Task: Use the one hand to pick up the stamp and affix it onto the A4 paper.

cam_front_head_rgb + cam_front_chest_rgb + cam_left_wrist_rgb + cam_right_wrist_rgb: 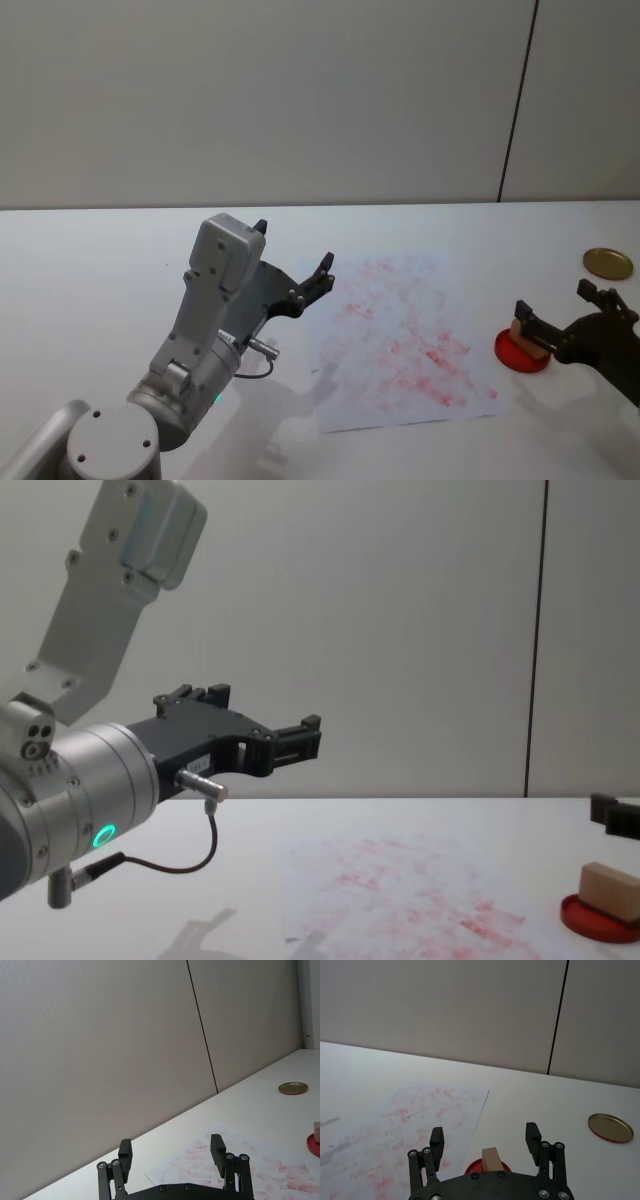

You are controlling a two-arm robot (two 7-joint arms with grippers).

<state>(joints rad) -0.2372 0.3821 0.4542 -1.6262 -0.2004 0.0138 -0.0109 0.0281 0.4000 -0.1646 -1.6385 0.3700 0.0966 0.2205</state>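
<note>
Sitting on the flat round red ink pad (518, 357), the small light-tan wooden stamp (527, 336) is just right of the red-smudged white A4 paper (405, 340). My black right gripper (484, 1130) hovers by it, fingers spread; contact unclear. My black left gripper (170, 1141) hangs raised left of the paper, spread, empty. A round gold lid (608, 263) lies behind on the white table (100, 260).

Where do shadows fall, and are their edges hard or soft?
Head view: the left gripper and its arm throw a soft-edged shadow on the table, crossing the A4 paper at its near left corner. Chest view: a faint shadow lies below that arm.
</note>
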